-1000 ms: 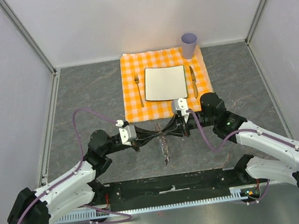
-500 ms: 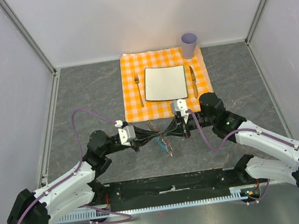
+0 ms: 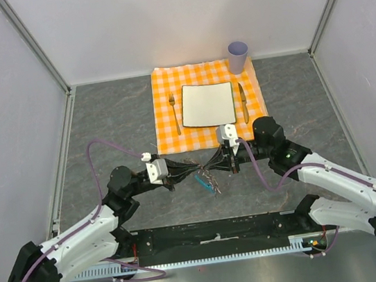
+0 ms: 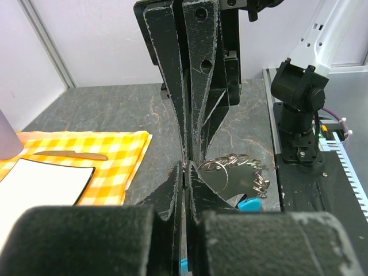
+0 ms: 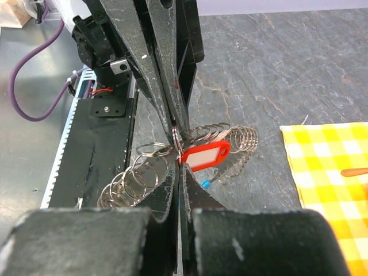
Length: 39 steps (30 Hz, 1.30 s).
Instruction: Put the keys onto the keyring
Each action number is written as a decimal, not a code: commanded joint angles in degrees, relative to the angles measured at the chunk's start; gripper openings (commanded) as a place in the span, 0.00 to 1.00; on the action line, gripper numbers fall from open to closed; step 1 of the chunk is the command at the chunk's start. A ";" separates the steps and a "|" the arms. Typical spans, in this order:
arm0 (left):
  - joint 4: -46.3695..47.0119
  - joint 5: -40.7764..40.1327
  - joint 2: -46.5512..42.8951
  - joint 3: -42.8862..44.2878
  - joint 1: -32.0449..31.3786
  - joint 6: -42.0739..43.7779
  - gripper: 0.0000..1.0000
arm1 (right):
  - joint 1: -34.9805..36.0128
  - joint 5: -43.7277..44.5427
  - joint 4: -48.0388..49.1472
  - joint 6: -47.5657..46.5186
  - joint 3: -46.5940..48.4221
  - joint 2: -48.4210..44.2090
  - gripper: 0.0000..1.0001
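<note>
The left gripper point(image 4: 185, 172) and the right gripper point(image 5: 177, 167) meet tip to tip above the gray bench point(image 3: 102, 125). Both are squeezed tight. The keyring point(image 5: 244, 138), a string of silver rings, hangs right where the tips meet, so the left gripper seems to pinch it. I cannot tell just what the right one pinches. A red tag point(image 5: 207, 156) sits on the rings beside the tips, and a blue tab point(image 4: 249, 204) hangs lower down. Farther back is a checked cloth point(image 3: 172, 126) with a plate point(image 3: 207, 103), fork point(image 3: 174, 111), knife point(image 3: 243, 101) and cup point(image 3: 238, 55).
</note>
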 commanded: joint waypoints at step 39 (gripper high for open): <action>9.36 0.67 -3.14 -0.18 0.16 -0.77 0.02 | -0.06 2.14 -0.22 0.70 1.88 -6.00 0.22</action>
